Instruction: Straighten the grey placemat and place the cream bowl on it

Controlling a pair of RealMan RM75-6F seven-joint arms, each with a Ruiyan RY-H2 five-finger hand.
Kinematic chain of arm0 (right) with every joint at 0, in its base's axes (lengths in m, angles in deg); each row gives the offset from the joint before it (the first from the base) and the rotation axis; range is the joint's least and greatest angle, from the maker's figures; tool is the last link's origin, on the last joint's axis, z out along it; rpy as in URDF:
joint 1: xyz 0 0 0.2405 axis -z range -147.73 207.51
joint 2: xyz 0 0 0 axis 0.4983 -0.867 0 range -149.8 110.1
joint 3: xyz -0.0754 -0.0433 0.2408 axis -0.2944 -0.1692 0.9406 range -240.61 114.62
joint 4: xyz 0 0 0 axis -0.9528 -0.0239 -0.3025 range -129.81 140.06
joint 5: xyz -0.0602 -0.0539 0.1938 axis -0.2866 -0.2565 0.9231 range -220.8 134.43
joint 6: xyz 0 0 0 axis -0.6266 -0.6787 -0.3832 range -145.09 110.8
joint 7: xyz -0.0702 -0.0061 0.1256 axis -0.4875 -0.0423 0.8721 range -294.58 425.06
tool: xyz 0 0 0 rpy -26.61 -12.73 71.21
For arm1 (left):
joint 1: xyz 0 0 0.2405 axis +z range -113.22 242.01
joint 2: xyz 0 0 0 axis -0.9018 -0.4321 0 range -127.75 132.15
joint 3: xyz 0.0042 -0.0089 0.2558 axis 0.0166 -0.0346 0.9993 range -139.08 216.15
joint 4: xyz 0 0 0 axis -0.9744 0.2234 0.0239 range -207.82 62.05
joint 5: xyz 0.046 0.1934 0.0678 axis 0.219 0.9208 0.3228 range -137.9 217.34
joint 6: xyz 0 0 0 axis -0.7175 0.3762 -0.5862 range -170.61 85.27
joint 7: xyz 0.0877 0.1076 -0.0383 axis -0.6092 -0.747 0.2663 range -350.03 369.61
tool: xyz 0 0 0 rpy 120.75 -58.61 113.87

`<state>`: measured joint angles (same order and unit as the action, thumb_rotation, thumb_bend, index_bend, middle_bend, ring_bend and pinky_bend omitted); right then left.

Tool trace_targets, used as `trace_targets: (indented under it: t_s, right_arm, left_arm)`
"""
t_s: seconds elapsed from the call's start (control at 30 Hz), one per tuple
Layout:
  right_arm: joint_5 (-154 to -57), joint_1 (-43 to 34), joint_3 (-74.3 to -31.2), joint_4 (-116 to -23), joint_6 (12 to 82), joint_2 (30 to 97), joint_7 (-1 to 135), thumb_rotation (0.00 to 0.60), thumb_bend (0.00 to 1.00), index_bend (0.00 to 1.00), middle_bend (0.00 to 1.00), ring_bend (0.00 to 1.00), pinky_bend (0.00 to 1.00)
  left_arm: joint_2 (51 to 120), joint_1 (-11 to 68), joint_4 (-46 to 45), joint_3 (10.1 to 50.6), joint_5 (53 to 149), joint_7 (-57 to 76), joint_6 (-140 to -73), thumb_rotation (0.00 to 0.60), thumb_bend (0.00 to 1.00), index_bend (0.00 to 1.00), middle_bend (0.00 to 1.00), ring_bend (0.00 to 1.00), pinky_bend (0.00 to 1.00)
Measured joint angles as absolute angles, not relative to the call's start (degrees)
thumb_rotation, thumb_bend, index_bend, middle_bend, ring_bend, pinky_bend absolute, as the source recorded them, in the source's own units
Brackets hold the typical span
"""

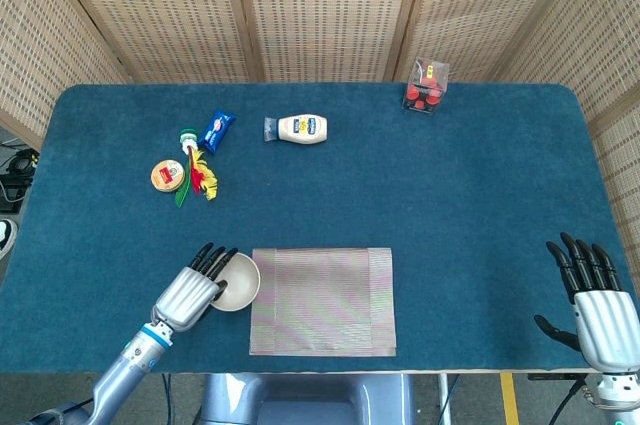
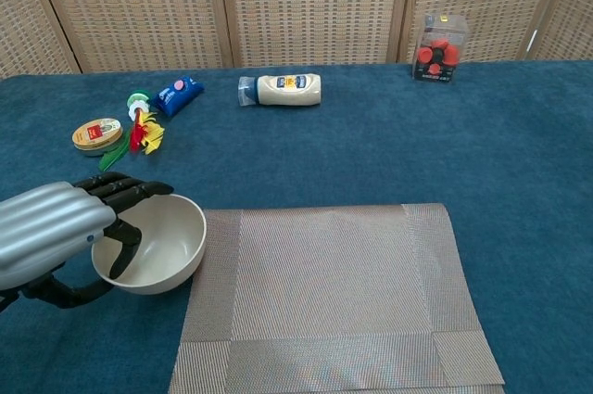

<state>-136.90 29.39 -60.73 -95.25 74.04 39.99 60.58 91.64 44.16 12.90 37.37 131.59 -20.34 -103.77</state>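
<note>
- Lying flat near the table's front edge, the mat [image 1: 322, 301] looked squared up already, its long axis running left to right and its edges close to parallel with that front edge.
- The bowl [image 2: 153, 243] stood upright, mouth up, on the cloth just beside the mat's left edge, perhaps touching it; it was not on the mat yet.
- The left hand [image 1: 192, 292] had the bowl's near-left rim: the chest view showed dark fingers [image 2: 122, 192] hooked over the rim and one reaching down inside, so it seemed to pinch the wall.
- The right hand [image 1: 592, 310] stood well apart at the table's right front corner, fingers spread, holding nothing.
- Risks, as I judged them: a grip on one side of the rim could let the bowl tip or slip when lifted; dragging it across rather than lifting could catch the mat's left edge and push it askew, undoing the straightening.
- Setting the bowl down too near the left border would leave it half off the mat.
- Further back, well clear, lay a bottle [image 1: 299, 129], a blue packet [image 1: 218, 130], a round tin [image 1: 168, 176], a red and yellow flower [image 1: 203, 175] and a clear box [image 1: 426, 86].
</note>
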Motion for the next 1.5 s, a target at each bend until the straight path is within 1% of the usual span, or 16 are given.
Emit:
trace_targets:
  t_s: [0.17, 0.43, 0.6, 0.67, 0.8, 0.97, 1.03, 1.1, 1.17, 1.2, 1.37, 1.47, 1.5]
  right_arm:
    - [-137.15, 29.43, -60.81, -95.21, 74.22, 40.01, 60.79, 0.600, 0.00, 0.06, 0.00, 0.00, 0.00]
    - [-137.82, 29.34, -61.29, -95.44, 73.86, 40.38, 59.55, 0.600, 0.00, 0.06, 0.00, 0.00, 0.00]
    - [-137.82, 29.28, -61.33, -95.51, 73.73, 40.59, 58.93, 0.600, 0.00, 0.06, 0.00, 0.00, 0.00]
    - [-137.91, 29.28, -61.41, -95.57, 73.70, 40.68, 58.67, 0.600, 0.00, 0.06, 0.00, 0.00, 0.00]
    - [-138.06, 29.33, -61.55, -95.63, 73.72, 40.82, 58.31, 0.600, 0.00, 0.06, 0.00, 0.00, 0.00]
    - [-137.97, 29.29, -61.56, -95.60, 73.59, 40.93, 58.10, 0.600, 0.00, 0.06, 0.00, 0.00, 0.00]
    - [-137.88, 29.24, -61.53, -95.57, 73.49, 40.96, 58.06, 0.600, 0.00, 0.06, 0.00, 0.00, 0.00]
    - [-137.86, 29.21, -61.54, -95.56, 73.43, 40.97, 58.05, 0.600, 0.00, 0.06, 0.00, 0.00, 0.00]
    - [-137.83, 29.21, -61.52, -95.55, 73.45, 40.97, 58.07, 0.600, 0.00, 0.06, 0.00, 0.00, 0.00]
    - [-137.82, 29.22, -61.51, -95.56, 73.48, 40.96, 58.10, 0.600, 0.00, 0.06, 0.00, 0.00, 0.00]
    - [-137.91, 29.28, -61.50, -95.68, 73.69, 40.93, 58.19, 0.600, 0.00, 0.06, 0.00, 0.00, 0.00]
    - [-138.03, 29.27, -61.57, -95.69, 73.67, 40.90, 58.17, 0.600, 0.00, 0.06, 0.00, 0.00, 0.00]
    - [-138.00, 29.27, -61.57, -95.69, 73.66, 40.89, 58.21, 0.600, 0.00, 0.06, 0.00, 0.00, 0.00]
  left_arm:
    - [90.29, 44.49, 13.37, 36.15, 129.75, -20.04, -105.69, 0.600, 0.44, 0.68, 0.00, 0.00, 0.00]
    - [84.73, 45.08, 12.68, 32.27, 123.66, -15.19, -107.68, 0.600, 0.44, 0.69, 0.00, 0.00, 0.00]
    - [81.76, 45.35, 8.11, 30.11, 115.89, -9.85, -105.38, 0.600, 0.44, 0.69, 0.00, 0.00, 0.00]
    - [81.30, 45.36, 5.85, 29.71, 114.16, -7.52, -104.27, 0.600, 0.44, 0.69, 0.00, 0.00, 0.00]
    - [81.39, 45.21, 0.97, 29.19, 111.35, -3.52, -102.11, 0.600, 0.44, 0.69, 0.00, 0.00, 0.00]
    - [82.58, 44.88, -2.97, 28.97, 108.89, -1.37, -100.04, 0.600, 0.44, 0.68, 0.00, 0.00, 0.00]
    - [83.22, 44.75, -4.36, 28.91, 107.98, -0.91, -99.51, 0.600, 0.43, 0.63, 0.00, 0.00, 0.00]
    - [83.71, 44.64, -5.27, 28.85, 106.86, -0.82, -98.96, 0.600, 0.19, 0.30, 0.00, 0.00, 0.00]
    - [83.85, 44.53, -5.64, 28.95, 106.06, -1.20, -98.27, 0.600, 0.01, 0.04, 0.00, 0.00, 0.00]
    - [83.80, 44.46, -5.76, 29.08, 105.72, -1.64, -97.78, 0.600, 0.00, 0.00, 0.00, 0.00, 0.00]
    - [83.23, 44.75, -4.75, 28.66, 106.43, 0.98, -98.91, 0.600, 0.00, 0.00, 0.00, 0.00, 0.00]
    - [82.00, 45.44, -3.07, 28.38, 109.72, 6.37, -102.77, 0.600, 0.00, 0.00, 0.00, 0.00, 0.00]
    - [81.34, 45.80, -2.18, 28.33, 111.65, 8.59, -104.97, 0.600, 0.00, 0.01, 0.00, 0.00, 0.00]
